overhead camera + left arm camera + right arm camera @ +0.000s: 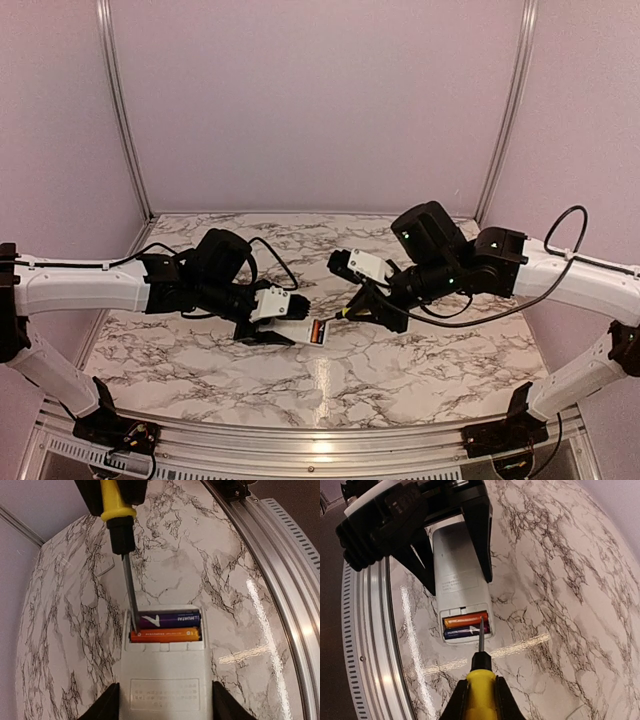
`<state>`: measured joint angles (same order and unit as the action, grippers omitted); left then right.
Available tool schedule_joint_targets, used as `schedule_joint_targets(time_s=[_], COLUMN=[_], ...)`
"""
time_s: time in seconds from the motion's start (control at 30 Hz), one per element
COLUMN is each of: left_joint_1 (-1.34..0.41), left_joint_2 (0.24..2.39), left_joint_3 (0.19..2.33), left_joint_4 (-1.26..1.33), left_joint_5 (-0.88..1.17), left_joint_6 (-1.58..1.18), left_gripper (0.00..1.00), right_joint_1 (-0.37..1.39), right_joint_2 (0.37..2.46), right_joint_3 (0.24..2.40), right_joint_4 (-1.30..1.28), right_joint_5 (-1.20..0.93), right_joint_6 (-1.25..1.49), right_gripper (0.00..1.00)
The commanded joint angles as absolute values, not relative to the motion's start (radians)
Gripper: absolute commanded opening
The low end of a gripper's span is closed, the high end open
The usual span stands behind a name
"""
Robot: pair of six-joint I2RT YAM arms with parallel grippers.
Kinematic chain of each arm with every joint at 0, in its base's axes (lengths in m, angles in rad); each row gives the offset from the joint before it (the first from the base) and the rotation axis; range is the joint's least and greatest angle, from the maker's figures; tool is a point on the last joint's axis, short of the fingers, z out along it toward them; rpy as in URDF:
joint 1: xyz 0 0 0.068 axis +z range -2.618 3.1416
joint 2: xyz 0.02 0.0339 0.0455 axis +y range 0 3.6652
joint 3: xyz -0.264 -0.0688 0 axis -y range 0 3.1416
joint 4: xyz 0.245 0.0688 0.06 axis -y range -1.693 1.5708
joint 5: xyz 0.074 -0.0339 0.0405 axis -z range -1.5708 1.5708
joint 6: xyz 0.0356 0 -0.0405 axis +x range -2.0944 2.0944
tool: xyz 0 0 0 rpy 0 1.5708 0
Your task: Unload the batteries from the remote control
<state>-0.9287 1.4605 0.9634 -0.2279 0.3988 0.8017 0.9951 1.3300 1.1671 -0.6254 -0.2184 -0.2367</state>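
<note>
The white remote control [162, 680] is held face down above the marble table, and my left gripper [165, 702] is shut on its sides. Its battery bay is open and holds an orange battery [165, 635] and a purple battery [170, 619] side by side. My right gripper [480, 700] is shut on a yellow-handled screwdriver [480, 680]. The screwdriver's metal tip [134, 622] rests in the bay at the end of the two batteries. In the right wrist view the remote [457, 565] and the orange battery [465, 619] show ahead of the tip. From above, both grippers [268, 318] [368, 300] meet over the remote [312, 333].
An aluminium rail [280, 580] runs along the table's near edge, close beside the remote; it also shows in the right wrist view [365, 655]. Pink walls and metal frame posts [120, 110] close the back and sides.
</note>
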Motion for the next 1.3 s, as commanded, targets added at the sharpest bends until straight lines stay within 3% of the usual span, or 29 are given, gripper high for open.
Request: schedule_joint_targets(time_s=[0.0, 1.27], left_joint_1=[-0.931, -0.930], left_joint_2=[1.479, 1.498], left_joint_3=[1.001, 1.009], left_joint_4=[-0.223, -0.178], left_joint_5=[0.410, 0.426], left_joint_6=[0.818, 0.789], left_gripper=[0.00, 0.00], right_joint_1=[0.999, 0.999], right_joint_2=[1.290, 1.357], right_joint_3=[1.215, 1.173], right_joint_4=[-0.639, -0.639], right_joint_5=[-0.159, -0.185], right_joint_6=[-0.250, -0.260], right_gripper=[0.00, 0.00])
